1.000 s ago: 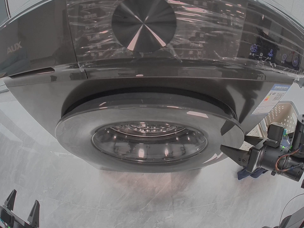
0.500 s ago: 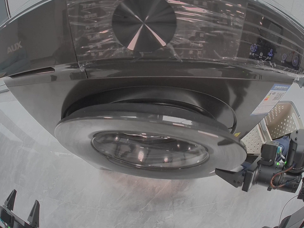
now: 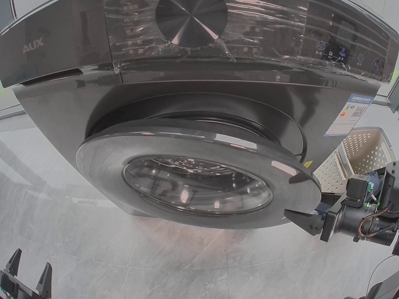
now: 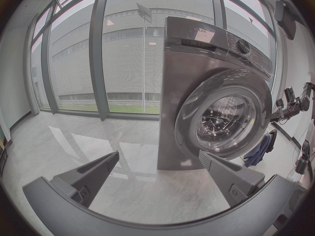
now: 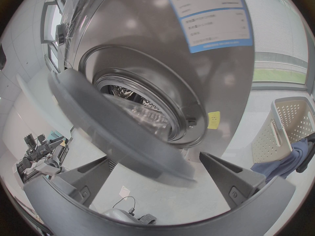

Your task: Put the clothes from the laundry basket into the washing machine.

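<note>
Right end effector (image 3: 298,217) half-hidden behind door rim (image 3: 104,162)

Right hand (image 3: 297,220) at right rim of washing machine door (image 3: 187,140), fingers spread either side of rim. Left hand (image 3: 28,267) low, well apart from door, fingers spread.

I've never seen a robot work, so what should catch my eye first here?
A dark washing machine stands front and centre, its round glass door partly open. The right arm's open jaws sit at the door's right edge; beside the machine, blue clothes hang over a cream laundry basket.
</note>
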Robot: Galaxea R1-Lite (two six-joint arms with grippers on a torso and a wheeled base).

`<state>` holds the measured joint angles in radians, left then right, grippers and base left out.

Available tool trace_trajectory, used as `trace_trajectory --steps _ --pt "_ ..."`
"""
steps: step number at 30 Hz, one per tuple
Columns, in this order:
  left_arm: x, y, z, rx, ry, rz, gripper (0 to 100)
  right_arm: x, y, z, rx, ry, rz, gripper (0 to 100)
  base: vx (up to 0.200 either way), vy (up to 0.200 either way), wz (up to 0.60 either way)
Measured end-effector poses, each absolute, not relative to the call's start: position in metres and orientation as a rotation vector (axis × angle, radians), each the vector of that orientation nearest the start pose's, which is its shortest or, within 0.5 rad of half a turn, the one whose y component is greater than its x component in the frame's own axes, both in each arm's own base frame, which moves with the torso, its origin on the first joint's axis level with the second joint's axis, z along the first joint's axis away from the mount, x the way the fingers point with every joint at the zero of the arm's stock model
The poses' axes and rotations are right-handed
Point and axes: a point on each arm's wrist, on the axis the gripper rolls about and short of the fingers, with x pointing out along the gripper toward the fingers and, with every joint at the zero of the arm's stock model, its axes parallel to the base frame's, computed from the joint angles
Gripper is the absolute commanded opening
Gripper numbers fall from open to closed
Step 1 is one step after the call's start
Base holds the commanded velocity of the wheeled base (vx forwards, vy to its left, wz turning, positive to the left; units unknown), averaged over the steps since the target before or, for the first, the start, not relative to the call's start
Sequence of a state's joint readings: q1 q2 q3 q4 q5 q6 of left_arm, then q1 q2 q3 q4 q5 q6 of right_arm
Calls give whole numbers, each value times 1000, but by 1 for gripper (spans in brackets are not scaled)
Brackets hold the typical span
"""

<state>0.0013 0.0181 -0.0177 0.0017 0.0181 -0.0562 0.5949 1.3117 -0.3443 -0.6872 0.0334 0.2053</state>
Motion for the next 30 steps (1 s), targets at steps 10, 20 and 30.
trace_trajectory --steps 10,20,30 --pt "-23 0 81 -56 2 19 100 143 107 148 98 399 639 100 0 0 0" --pt "-23 0 81 -56 1 20 100 143 106 159 114 345 641 100 -120 0 0" --pt "-23 0 81 -56 2 19 100 156 115 158 101 362 638 100 0 0 0"
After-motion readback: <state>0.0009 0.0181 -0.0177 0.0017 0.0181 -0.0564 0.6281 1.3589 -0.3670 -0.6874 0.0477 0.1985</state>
